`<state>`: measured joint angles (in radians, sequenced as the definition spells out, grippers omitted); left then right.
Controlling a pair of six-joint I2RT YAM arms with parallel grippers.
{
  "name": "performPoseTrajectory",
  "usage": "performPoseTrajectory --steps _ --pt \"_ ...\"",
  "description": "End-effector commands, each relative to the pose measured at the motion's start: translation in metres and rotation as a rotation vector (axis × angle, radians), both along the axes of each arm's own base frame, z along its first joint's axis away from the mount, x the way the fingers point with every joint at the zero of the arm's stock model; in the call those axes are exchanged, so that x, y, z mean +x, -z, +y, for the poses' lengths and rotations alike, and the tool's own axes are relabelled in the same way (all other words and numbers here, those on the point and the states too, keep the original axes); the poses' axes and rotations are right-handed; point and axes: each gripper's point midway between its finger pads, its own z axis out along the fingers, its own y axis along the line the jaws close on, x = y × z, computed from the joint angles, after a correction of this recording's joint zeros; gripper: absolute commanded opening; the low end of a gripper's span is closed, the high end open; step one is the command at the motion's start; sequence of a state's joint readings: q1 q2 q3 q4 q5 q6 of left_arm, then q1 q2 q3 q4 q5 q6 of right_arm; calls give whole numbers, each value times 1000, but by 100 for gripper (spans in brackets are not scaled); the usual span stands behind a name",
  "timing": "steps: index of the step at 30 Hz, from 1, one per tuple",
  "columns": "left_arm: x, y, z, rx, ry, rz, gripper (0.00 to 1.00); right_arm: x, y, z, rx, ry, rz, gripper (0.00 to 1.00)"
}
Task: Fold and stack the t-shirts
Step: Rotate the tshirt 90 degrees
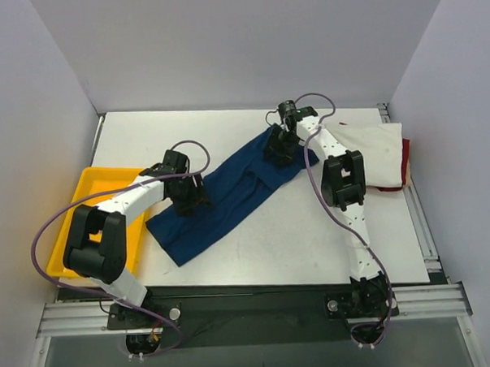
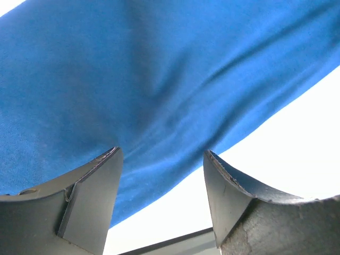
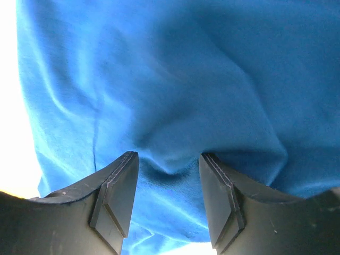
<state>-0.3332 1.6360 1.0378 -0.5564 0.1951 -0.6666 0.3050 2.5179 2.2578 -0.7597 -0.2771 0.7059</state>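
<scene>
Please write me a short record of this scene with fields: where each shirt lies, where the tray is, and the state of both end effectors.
navy shirt: a long diagonal band across the table, from near left to far right
cream shirt: far right, lying on the red shirt
red shirt: under the cream one, only its right edge shows
tray: yellow, at the left edge
left end effector: open, over the navy shirt's near-left part
right end effector: jaws apart, a navy fold between them, at the far-right end
</scene>
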Motion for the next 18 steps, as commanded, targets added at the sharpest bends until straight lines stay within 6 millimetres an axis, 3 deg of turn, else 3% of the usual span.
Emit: performPoseTrajectory --steps 1,5,6,8,9,10,13,18 --pt "18 -30 -10 -44 3 -106 73 24 -13 -5 66 37 -44 49" --pt "8 -33 5 4 -12 -147 73 28 -37 4 128 -24 -116 50" --pt "-1 -24 8 14 -11 -126 73 30 -53 5 150 -35 -151 50" --pt "-8 -18 9 8 -5 -110 73 19 -51 3 142 -53 -135 50" --pt "-16 -9 10 11 -5 -86 73 16 -64 4 147 -60 -159 50" --pt "-19 -6 10 6 -7 -75 73 6 -56 1 138 -64 -128 50" --pt "-29 3 11 9 -9 -48 73 -10 -62 4 145 -78 -111 50" --pt "-41 13 19 39 -24 -23 73 -34 -36 10 109 -98 -37 50"
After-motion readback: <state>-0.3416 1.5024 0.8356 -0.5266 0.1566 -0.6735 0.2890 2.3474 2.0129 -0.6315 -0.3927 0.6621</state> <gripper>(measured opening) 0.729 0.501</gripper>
